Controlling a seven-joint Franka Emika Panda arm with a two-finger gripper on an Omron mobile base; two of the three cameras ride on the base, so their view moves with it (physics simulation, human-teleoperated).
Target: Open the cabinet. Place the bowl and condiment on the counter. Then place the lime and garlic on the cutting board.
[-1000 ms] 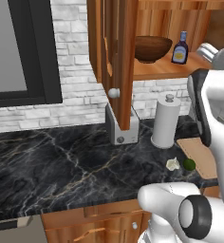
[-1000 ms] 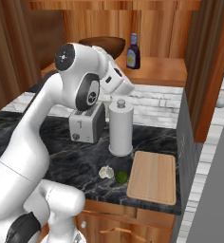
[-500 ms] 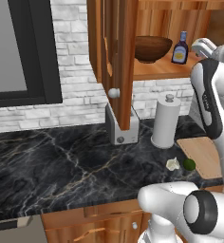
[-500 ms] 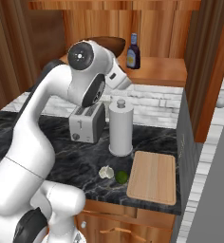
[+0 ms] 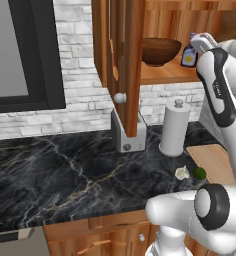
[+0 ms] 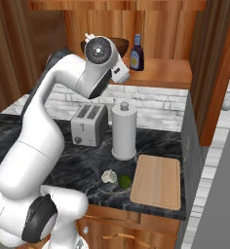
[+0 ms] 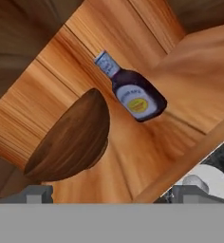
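Reddish-brown wooden wall cabinet (image 5: pixel 124 60) w/ arched panel doors + round silvery knob: doors swung open, shelf exposed, so step one looks done. Black marble counter (image 5: pixel 65 170) w/ pale/gold veins runs below, plenty of bare top left of the silver toaster (image 6: pixel 90 125).

Key relation: the wide round dark-brown wooden bowl (image 7: pixel 71 140) sits on the cabinet shelf straight ahead of the gripper (image 7: pixel 107 193), slightly toward the hand's left finger side; in hand view it's rolled, rim showing edge-on and running diagonally. Gripper fingers spread wide, nothing between them, short of the shelf edge. Bowl likely first target: the approach is forward into the cabinet, and the rim looks the only graspable part.

Small dark condiment bottle (image 7: pixel 132 91) w/ blue cap + pale label stands just beside the bowl, about as far forward on the shelf, apart from it; upright in base views (image 6: pixel 137 52).

Flat light-tan wooden cutting board (image 6: pixel 157 181), rounded corners, lies bare on counter, right of white paper-towel roll (image 6: pixel 124 130).

Small whitish lumpy garlic bulb (image 6: pixel 108 176) + small bright-green lime (image 6: pixel 124 182) side by side on counter just off the board's left edge, not on it yet.
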